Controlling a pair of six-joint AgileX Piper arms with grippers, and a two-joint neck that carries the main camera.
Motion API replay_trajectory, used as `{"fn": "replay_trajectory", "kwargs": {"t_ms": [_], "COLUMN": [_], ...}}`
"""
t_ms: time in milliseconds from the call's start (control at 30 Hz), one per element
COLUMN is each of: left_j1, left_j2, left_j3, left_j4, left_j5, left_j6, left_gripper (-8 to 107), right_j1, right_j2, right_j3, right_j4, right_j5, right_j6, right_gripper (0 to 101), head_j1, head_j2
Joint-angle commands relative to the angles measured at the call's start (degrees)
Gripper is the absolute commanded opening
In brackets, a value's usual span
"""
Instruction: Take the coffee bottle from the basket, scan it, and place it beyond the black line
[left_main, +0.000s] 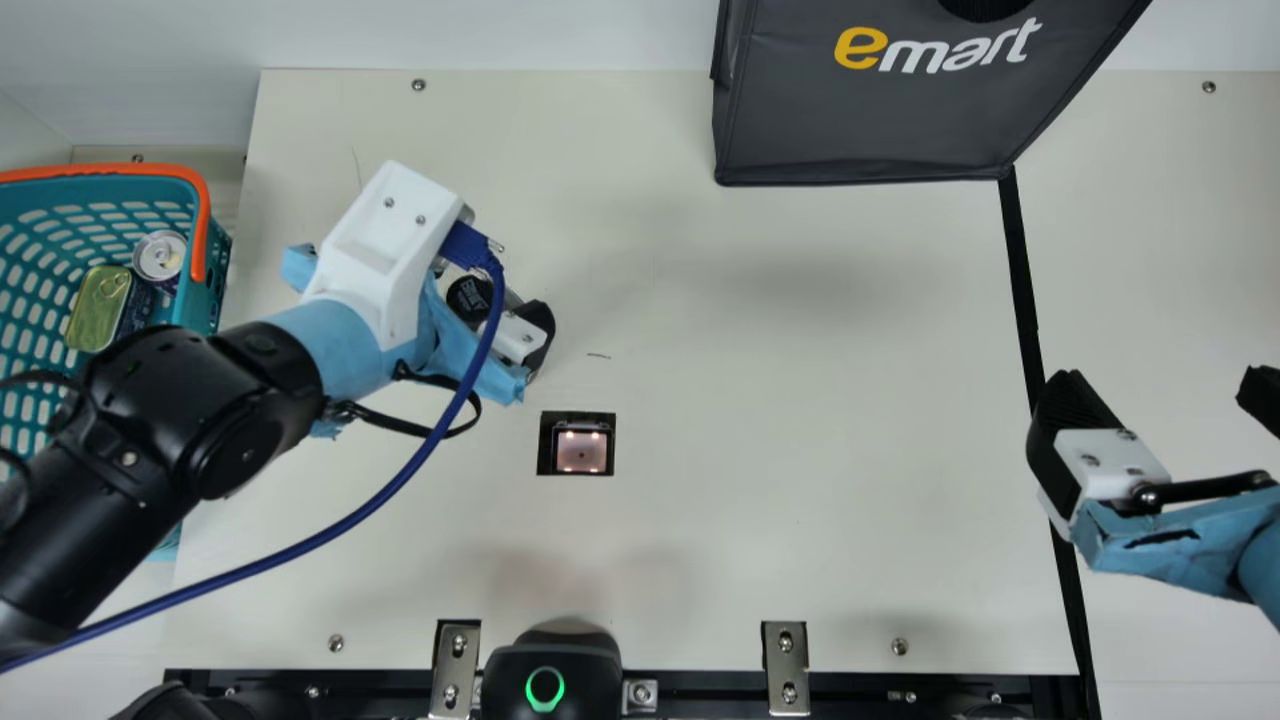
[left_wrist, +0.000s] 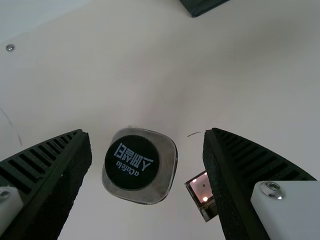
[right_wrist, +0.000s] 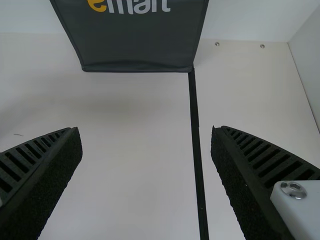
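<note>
Black ribbed fingers (left_wrist: 250, 165) of the left gripper (left_wrist: 147, 131), spread at the main view's upper left, flank the seemingly upright, black-capped clear coffee bottle (left_wrist: 132, 165), which an off-centre squeeze could tip, while the black right gripper (left_main: 1163, 378) gapes far right.

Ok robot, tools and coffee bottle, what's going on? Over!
Left tool open around coffee bottle, not gripping. Right tool open, empty. Possible snag: shopping bag at black line's far end.
</note>
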Motion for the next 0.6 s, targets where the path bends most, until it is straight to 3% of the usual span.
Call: {"fn": "replay_trajectory", "kwargs": {"t_ms": [0,567], "left_j1": [0.0,0.3], "left_j2": [0.1,0.2], "left_j3": [-0.1,1.2], "left_j4": [0.1,2.0], "left_j5": [0.4,0.6], "left_j6": [0.1,-4.7], "left_gripper": [90,90], "right_j1": [0.0,0.0], "right_j2": [0.0,0.0], "right_j3": [0.0,0.0], "right_j4": [0.0,0.0], "right_j5": [0.0,0.0], "right_j6": [0.0,0.0], "right_gripper": [91,91], "head_j1": [-1.5,-1.5], "head_j2": [0.1,0.1]}}
